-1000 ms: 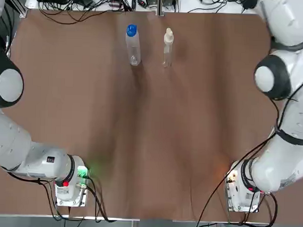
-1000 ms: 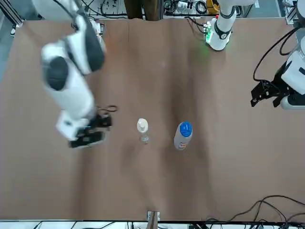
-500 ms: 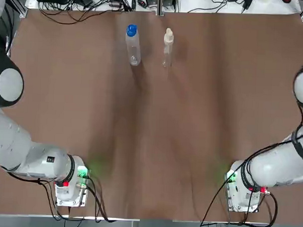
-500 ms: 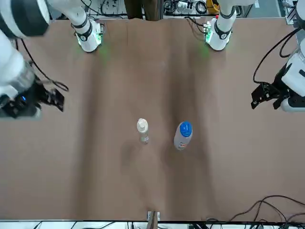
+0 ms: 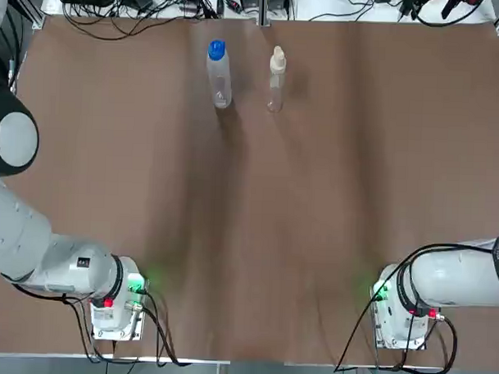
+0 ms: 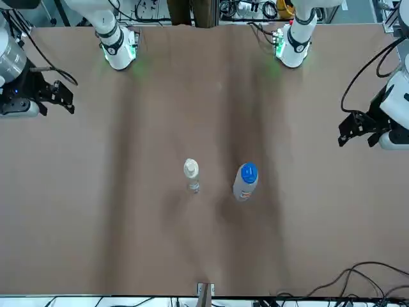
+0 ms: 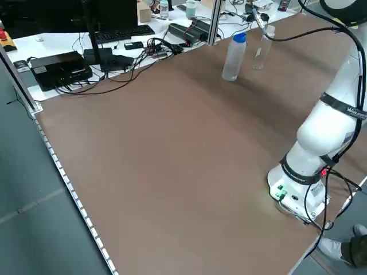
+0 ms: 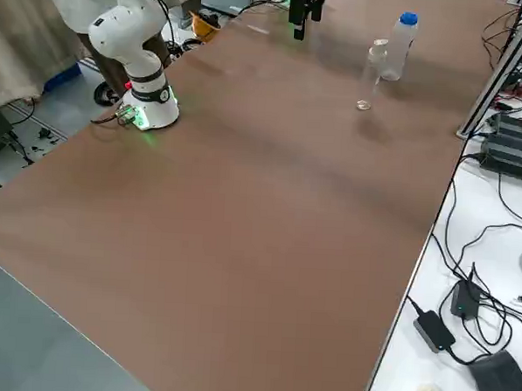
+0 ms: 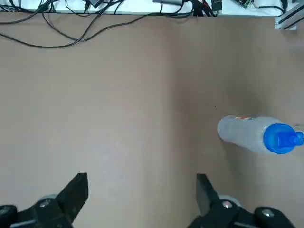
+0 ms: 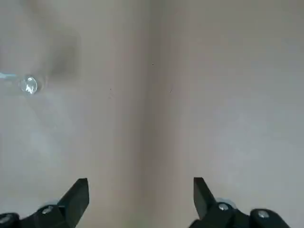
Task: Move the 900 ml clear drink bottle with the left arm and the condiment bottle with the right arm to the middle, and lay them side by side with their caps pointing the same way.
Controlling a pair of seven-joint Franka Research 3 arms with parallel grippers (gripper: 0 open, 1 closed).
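The clear drink bottle (image 5: 218,73) with a blue cap stands upright near the table's far edge. The smaller condiment bottle (image 5: 275,77) with a cream cap stands upright just to its right. In the front view my right gripper (image 6: 56,102) hangs open above the table's right side, far from both bottles. Over the left side my left gripper (image 6: 356,135) is open too and holds nothing. The left wrist view has the drink bottle (image 9: 259,135) ahead of the open fingers. In the right wrist view only the condiment bottle's clear base (image 10: 29,85) shows at the picture's edge.
Cables, a keyboard and electronics (image 7: 63,66) lie beyond the table's far edge, where a metal post (image 5: 261,7) rises at the middle. The arm bases (image 5: 114,305) (image 5: 401,311) sit at the near edge. Brown tabletop (image 5: 248,220) spreads between bases and bottles.
My right arm has swung away from beside the condiment bottle, out to the table's right side. The left arm and both bottles have stayed put.
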